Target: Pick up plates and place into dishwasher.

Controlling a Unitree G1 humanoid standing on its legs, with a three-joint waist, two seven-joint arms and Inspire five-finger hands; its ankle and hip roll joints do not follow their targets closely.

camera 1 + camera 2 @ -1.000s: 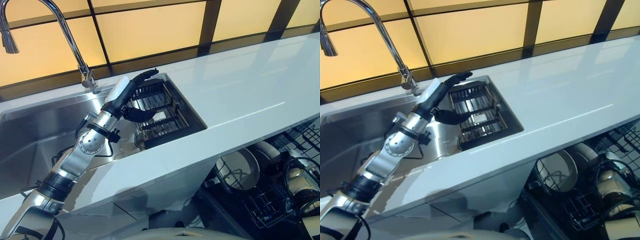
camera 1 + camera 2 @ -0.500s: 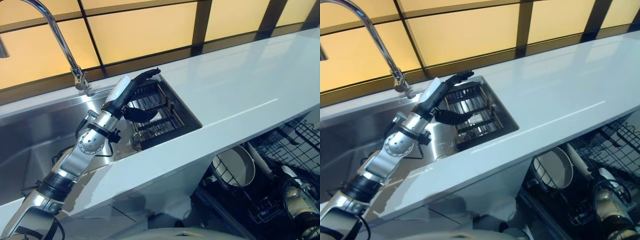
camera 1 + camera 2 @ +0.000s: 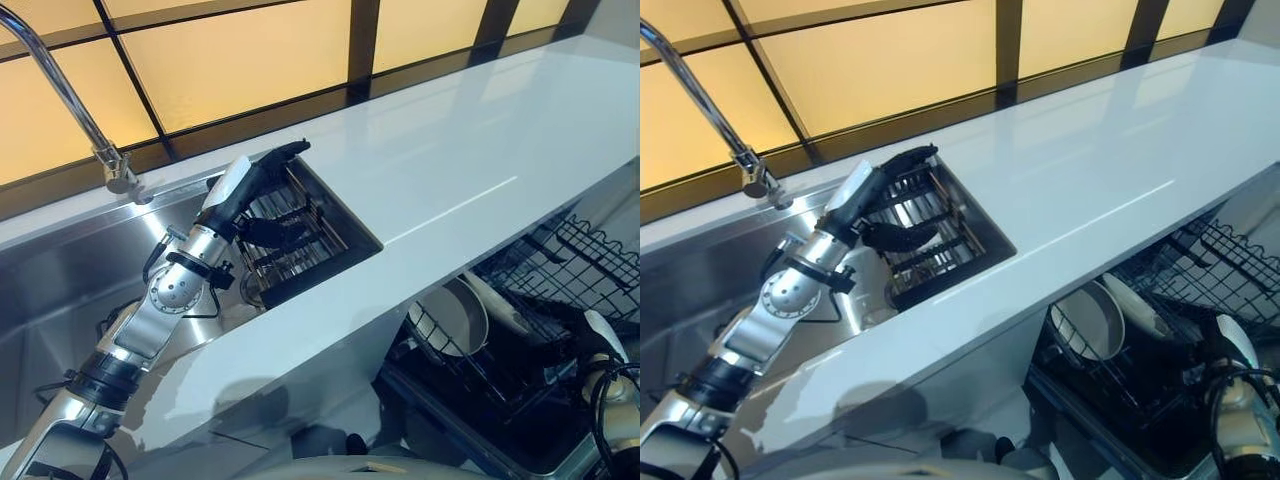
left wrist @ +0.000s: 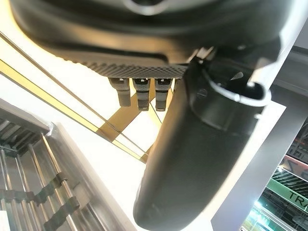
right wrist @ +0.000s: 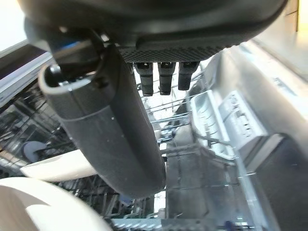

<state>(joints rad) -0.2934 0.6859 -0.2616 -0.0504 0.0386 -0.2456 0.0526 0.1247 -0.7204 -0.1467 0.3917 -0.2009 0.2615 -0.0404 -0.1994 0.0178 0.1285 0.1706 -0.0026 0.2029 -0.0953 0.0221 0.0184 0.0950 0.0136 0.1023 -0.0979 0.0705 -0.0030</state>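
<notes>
Your left robot hand (image 3: pixel 262 178) hovers over the dark rack (image 3: pixel 300 235) set in the sink (image 3: pixel 60 290), fingers straight, thumb spread — grasping nothing. Your right robot hand (image 5: pixel 110 125) hangs released in the dishwasher rack (image 3: pixel 560 300) below the white worktop (image 3: pixel 450 170) — plates (image 3: pixel 455 318) stand there on edge.
</notes>
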